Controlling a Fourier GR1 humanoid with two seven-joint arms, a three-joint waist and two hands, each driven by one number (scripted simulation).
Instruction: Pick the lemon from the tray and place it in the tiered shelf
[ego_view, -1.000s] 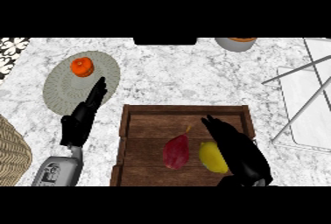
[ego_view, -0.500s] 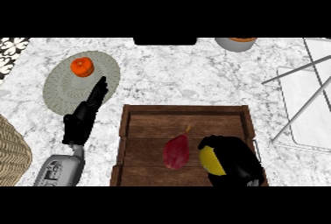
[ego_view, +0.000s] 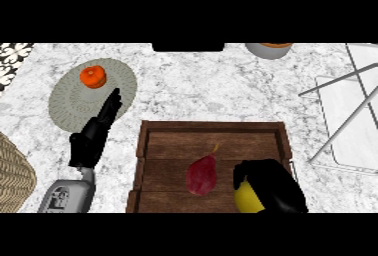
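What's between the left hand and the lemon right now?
Head view: a strip of counter, the tray's left wall and a dark red item inside it lie between the left hand and the lemon.

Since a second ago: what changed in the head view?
The right hand, open over the lemon a second ago, has curled its fingers round it. The lemon is still low in the tray, with no clear lift. Unchanged: left hand open beside the tray, red item in the tray, orange fruit on the plate.
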